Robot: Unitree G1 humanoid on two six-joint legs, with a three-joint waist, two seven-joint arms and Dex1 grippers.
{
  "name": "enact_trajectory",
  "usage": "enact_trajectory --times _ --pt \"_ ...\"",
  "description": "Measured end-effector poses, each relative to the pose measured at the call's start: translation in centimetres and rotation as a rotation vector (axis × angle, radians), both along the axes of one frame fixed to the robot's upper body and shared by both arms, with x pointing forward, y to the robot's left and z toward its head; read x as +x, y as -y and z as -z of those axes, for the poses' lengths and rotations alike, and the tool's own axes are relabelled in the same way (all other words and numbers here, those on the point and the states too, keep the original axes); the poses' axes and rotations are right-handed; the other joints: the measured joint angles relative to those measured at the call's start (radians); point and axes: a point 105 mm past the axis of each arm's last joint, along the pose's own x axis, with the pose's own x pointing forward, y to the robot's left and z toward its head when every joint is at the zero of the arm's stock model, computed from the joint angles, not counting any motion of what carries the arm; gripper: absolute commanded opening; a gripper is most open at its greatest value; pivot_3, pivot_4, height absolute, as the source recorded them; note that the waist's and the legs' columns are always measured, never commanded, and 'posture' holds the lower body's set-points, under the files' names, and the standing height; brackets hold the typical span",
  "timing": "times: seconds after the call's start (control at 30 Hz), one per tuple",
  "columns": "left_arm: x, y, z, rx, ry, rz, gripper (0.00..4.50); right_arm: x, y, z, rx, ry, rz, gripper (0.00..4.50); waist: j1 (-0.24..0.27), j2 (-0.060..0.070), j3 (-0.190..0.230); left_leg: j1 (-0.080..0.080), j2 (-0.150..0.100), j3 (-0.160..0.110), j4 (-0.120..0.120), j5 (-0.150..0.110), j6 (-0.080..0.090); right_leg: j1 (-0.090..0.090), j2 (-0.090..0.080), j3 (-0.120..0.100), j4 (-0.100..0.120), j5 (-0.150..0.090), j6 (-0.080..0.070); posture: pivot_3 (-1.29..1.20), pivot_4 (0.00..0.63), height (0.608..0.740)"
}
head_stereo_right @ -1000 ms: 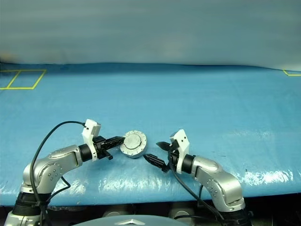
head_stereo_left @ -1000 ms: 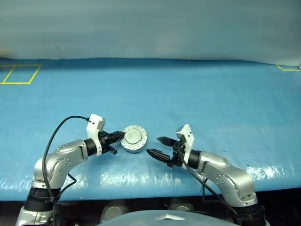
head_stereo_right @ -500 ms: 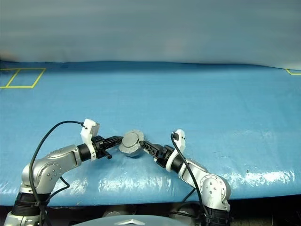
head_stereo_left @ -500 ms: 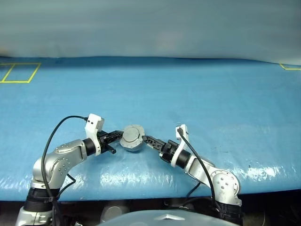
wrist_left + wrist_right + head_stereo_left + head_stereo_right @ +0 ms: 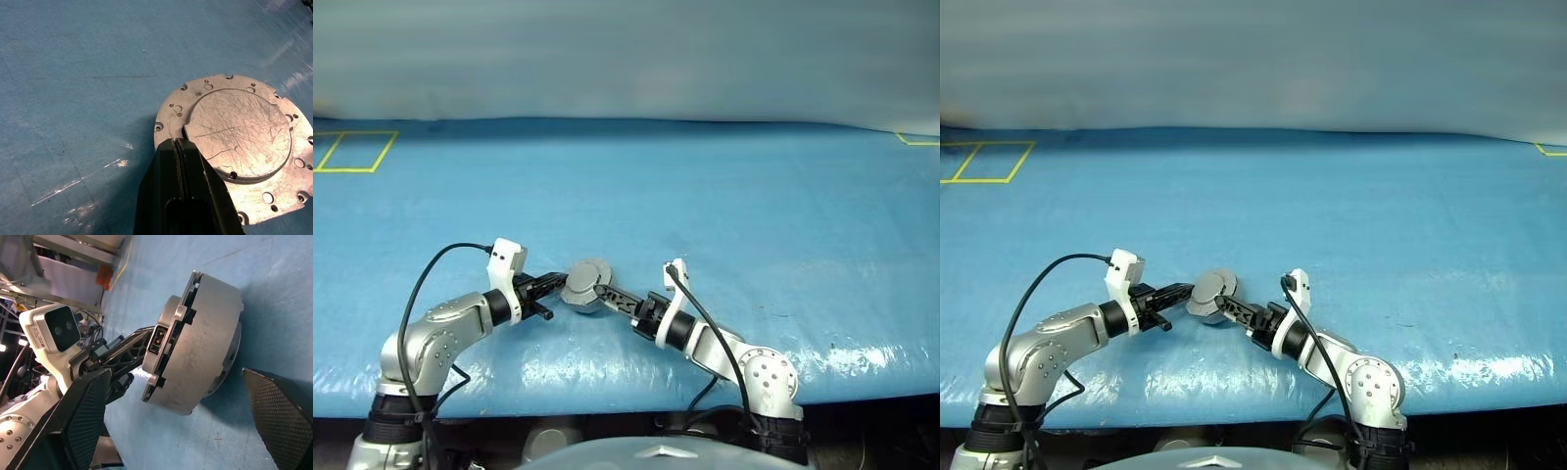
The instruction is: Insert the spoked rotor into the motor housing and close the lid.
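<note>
Lower centre of the left eye frame, on the blue table (image 5: 724,196): housing (image 5: 208,347) with lid (image 5: 234,147) nearly shut on top. Left gripper (image 5: 560,282), fingers pressed together, tips resting on the lid's left rim. Right gripper (image 5: 602,291), fingers spread wide, straddles the housing from the lower right.

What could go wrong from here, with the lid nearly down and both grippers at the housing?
The left gripper presses its shut tips on the lid near one edge, so the tips could slide off the smooth face. In the right wrist view the lid looks slightly ajar over the motor housing, so it may seat crooked. The right gripper straddles the housing, open; closing off-centre could shove it across the blue table.
</note>
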Motion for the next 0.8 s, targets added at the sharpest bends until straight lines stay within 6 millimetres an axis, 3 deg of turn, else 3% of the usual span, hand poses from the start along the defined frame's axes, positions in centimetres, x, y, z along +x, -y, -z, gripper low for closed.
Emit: enact_trajectory --times 0.03,0.37,0.8 --pt "0.00 -0.01 0.02 0.001 0.001 -0.001 0.00 -0.05 -0.15 0.08 -0.001 -0.003 -0.005 4.48 0.000 0.000 0.000 0.000 0.000 0.000 0.000 0.000 0.000 0.000 0.000 0.000 0.000 0.000 0.000 0.00 0.150 0.740" --pt "0.10 0.02 -0.09 -0.005 0.017 -0.009 0.00 0.26 -0.02 0.50 -0.018 -0.012 0.022 1.28 -0.001 0.000 0.000 0.000 0.000 0.000 0.000 0.000 0.000 0.000 0.000 0.000 0.000 0.000 0.000 0.00 0.150 0.740" --pt "0.08 0.08 -0.06 -0.004 0.023 -0.013 0.00 0.71 0.18 0.47 -0.030 0.027 0.058 1.15 0.000 0.001 -0.001 0.000 0.000 0.000 0.001 0.000 0.000 0.001 0.000 -0.001 0.001 0.000 0.000 0.00 0.150 0.740"
